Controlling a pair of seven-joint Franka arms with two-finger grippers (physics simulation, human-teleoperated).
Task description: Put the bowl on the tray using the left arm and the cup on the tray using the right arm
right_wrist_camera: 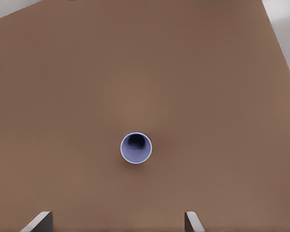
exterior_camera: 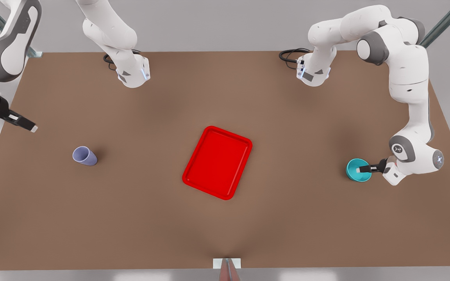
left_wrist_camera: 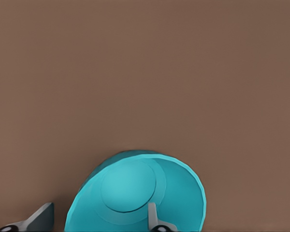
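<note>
Red tray (exterior_camera: 217,162) sits mid-table, bare. Off to the front view's left, the lavender cup (exterior_camera: 84,156) stands upright, with the right gripper (exterior_camera: 24,124) spread wide well above it, partly cut off by the frame. Far right, the left gripper (exterior_camera: 362,169) straddles the teal bowl's (exterior_camera: 356,171) rim, one finger (left_wrist_camera: 153,216) inside, not yet clenched.

text: none readable | labels: none | numbers: none

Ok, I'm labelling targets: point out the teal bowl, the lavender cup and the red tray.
small round teal bowl (exterior_camera: 354,168): front view, inner floor.
pale lavender tapered cup (exterior_camera: 85,157): front view, side wall.
flat red rectangular tray (exterior_camera: 217,162): front view, bare middle of its floor.
</note>
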